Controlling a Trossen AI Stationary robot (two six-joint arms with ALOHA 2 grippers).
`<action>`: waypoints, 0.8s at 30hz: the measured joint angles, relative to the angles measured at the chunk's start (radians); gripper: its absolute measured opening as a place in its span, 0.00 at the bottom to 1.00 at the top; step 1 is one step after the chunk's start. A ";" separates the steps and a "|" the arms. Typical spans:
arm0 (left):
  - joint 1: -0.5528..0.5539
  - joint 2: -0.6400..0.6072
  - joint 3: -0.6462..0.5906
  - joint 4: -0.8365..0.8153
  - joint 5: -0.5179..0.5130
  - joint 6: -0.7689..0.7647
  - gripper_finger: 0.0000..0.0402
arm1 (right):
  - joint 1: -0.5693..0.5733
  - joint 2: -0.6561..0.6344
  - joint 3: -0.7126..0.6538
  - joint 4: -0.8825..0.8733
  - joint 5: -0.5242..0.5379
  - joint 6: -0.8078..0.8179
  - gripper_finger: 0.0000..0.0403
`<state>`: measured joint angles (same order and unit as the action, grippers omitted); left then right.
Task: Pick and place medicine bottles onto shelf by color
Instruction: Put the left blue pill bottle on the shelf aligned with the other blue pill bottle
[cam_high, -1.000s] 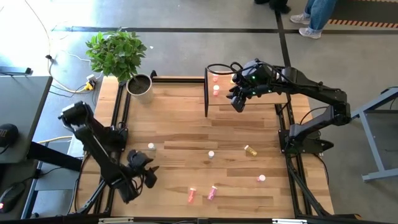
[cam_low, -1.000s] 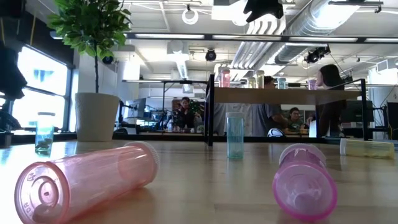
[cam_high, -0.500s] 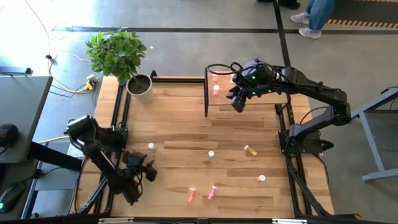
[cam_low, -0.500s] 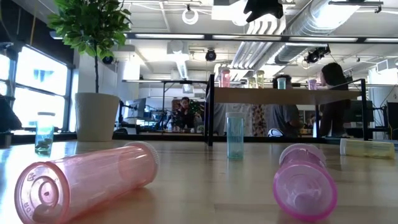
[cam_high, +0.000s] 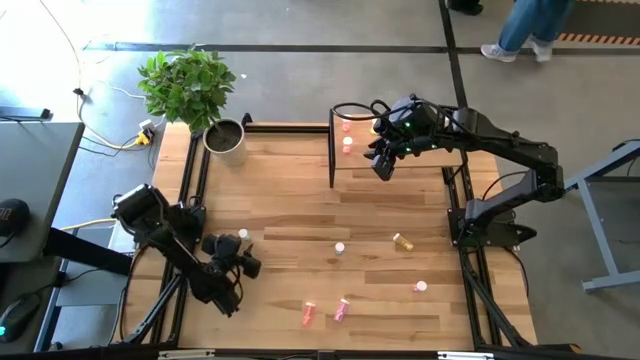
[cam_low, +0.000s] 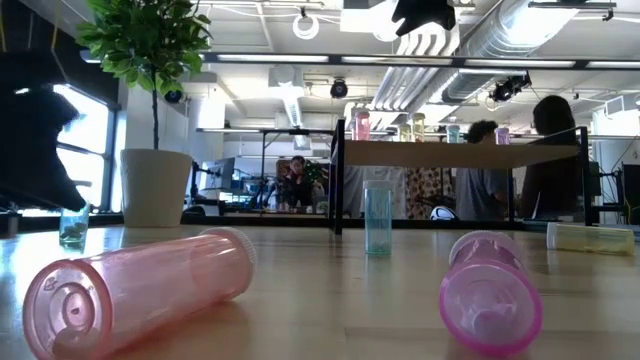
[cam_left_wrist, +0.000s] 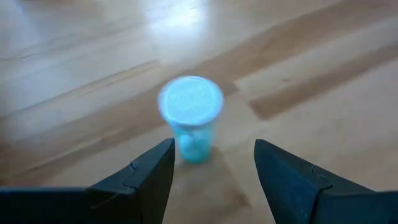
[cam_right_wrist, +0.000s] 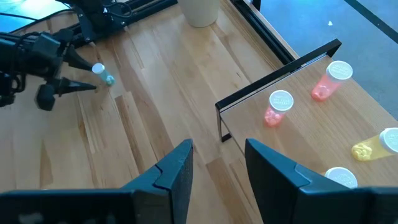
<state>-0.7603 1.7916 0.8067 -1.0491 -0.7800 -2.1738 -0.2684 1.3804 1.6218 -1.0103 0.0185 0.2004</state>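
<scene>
Our surface (cam_high: 300, 200) is a light-wood tabletop in an open workshop, with a potted plant (cam_high: 190, 90) at its far left corner and people standing beyond it in the low view; the thing in hand, we judge, is the pale green-white bottle (cam_left_wrist: 190, 118), standing upright on its base with its white cap up, so its long axis is vertical; in the high view it sits at the left-middle of the boards (cam_high: 242, 236); the left gripper (cam_left_wrist: 211, 165) is right beside it, its fingers (cam_left_wrist: 149, 171) spread wide and empty, the bottle just ahead of the gap and not yet between them; the coming move turns on that: the fingers must travel forward until the bottle's body stands between the tips, then close across it; this arm is far nearer than the other.

Further out, a second pale bottle (cam_high: 339, 247) stands mid-surface, a yellow one (cam_high: 403, 241) lies on its side to its right, and two pink ones (cam_high: 308, 313) lie near the front edge; the shelf (cam_high: 345, 160) stands at the far right, with pink bottles (cam_right_wrist: 280, 106) already on its board; the right gripper (cam_high: 383, 160) hovers over the shelf, fingers (cam_right_wrist: 174, 171) parted and holding nothing.
</scene>
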 joint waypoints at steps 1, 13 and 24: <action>0.012 0.000 -0.007 0.000 0.013 -0.007 0.53 | 0.000 0.000 0.000 0.000 0.000 0.000 0.34; 0.082 0.000 -0.028 0.003 0.006 0.012 0.53 | 0.000 0.000 0.000 0.000 0.000 0.008 0.34; 0.102 0.000 -0.028 0.009 0.050 0.031 0.53 | 0.000 0.000 0.000 0.001 0.000 0.008 0.34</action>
<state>-0.6586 1.7912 0.7788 -1.0400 -0.7296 -2.1429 -0.2684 1.3804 1.6218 -1.0096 0.0185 0.2085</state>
